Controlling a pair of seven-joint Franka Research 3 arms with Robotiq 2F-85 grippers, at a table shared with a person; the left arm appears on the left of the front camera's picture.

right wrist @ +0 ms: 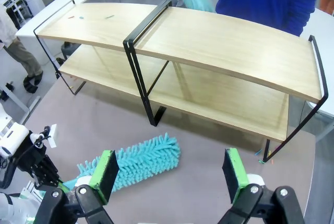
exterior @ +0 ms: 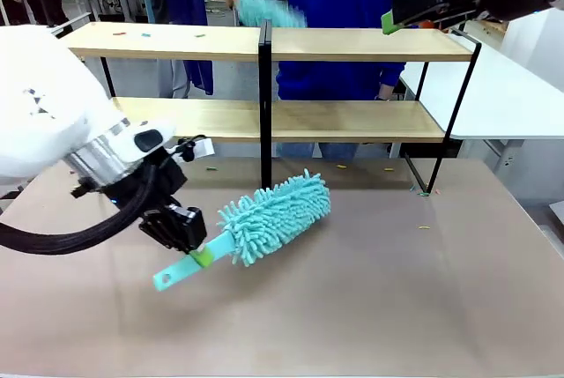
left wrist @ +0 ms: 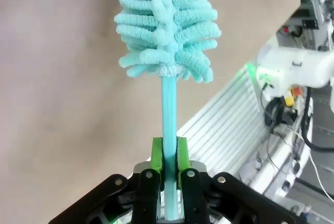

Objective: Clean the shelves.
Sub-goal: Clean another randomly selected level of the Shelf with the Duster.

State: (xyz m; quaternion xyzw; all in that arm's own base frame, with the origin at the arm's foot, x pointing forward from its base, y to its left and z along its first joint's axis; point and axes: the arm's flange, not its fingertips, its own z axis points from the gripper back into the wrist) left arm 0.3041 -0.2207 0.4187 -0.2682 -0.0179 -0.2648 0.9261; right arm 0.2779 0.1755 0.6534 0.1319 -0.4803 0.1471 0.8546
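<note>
Left jaws are clamping the teal duster (exterior: 273, 215) by its handle, with the fluffy head poking out ahead of them over the counter (exterior: 397, 290). The shelves (exterior: 352, 43) are sitting further beyond. Guessing it's needing a push in low under the lower board next. Right jaws are hanging wide, empty.

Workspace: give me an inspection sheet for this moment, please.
Surface: brown table, bearing the shelves.
Job's things: shelves at the far side; teal duster low over the table.
Clutter: small coloured scraps on the top board's left end, more near the shelves' right foot.
Grippers: left gripper shut on the teal duster's handle; right gripper open, raised.
Cables: black cable loops from the left arm.
Surroundings: person in blue waving a second duster; white table at the right.
</note>
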